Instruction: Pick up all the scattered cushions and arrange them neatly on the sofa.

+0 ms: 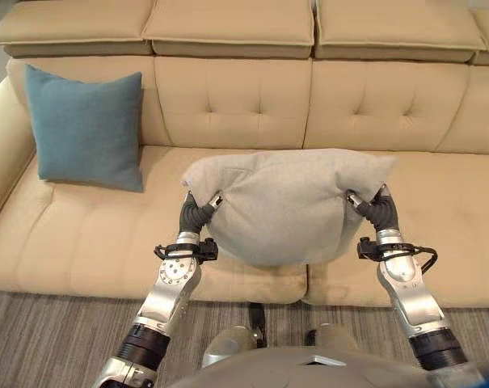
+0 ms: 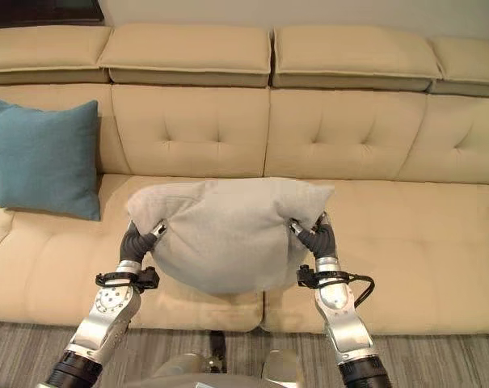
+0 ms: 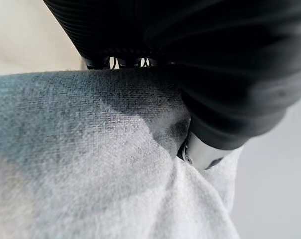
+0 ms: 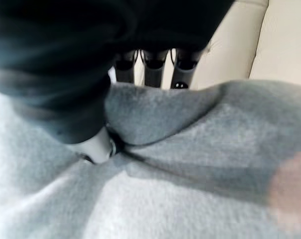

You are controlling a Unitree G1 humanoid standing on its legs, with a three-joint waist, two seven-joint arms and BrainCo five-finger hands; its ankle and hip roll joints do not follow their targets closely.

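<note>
A pale grey cushion (image 1: 288, 206) hangs in front of me over the middle of the beige sofa's seat (image 1: 82, 242), held at its two upper corners. My left hand (image 1: 197, 212) pinches its left corner: the thumb (image 3: 202, 152) digs into the grey cloth (image 3: 90, 164) while the fingers reach over the far side. My right hand (image 1: 380, 208) grips the right corner the same way, its thumb (image 4: 95, 147) pressed into the cushion (image 4: 190, 164). A teal cushion (image 1: 86, 128) leans upright against the backrest at the sofa's left end.
The sofa has tufted back cushions (image 1: 232, 101) and a padded armrest (image 1: 2, 153) on the left. Bare seat stretches to the right of the grey cushion (image 2: 438, 242). A grey striped rug (image 1: 50, 331) runs along the sofa's front edge.
</note>
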